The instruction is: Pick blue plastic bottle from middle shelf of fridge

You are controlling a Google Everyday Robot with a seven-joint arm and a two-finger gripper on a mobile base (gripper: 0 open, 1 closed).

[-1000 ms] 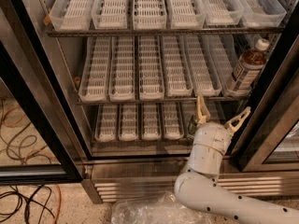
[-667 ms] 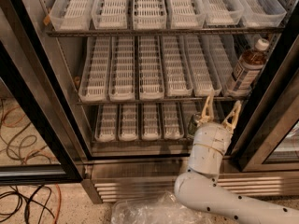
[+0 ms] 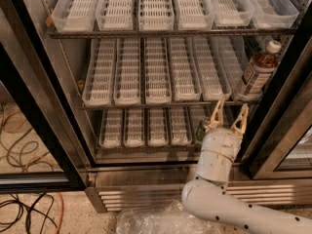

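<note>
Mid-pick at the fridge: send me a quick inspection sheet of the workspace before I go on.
Surface: middle shelf, wire rack carrying six clear lane trays.
Job's things: brown plastic bottle upright at the shelf's right end, white cap on, not gripped.
Clutter: can on the shelf below, partly hidden by the gripper; clear plastic bag on the floor.
Grippers: gripper below and left of the bottle, pointing up, jaws open, holding nothing.
Cables: black and orange cables on the floor, left.
Surroundings: fridge, black frames, slatted steel base.
</note>
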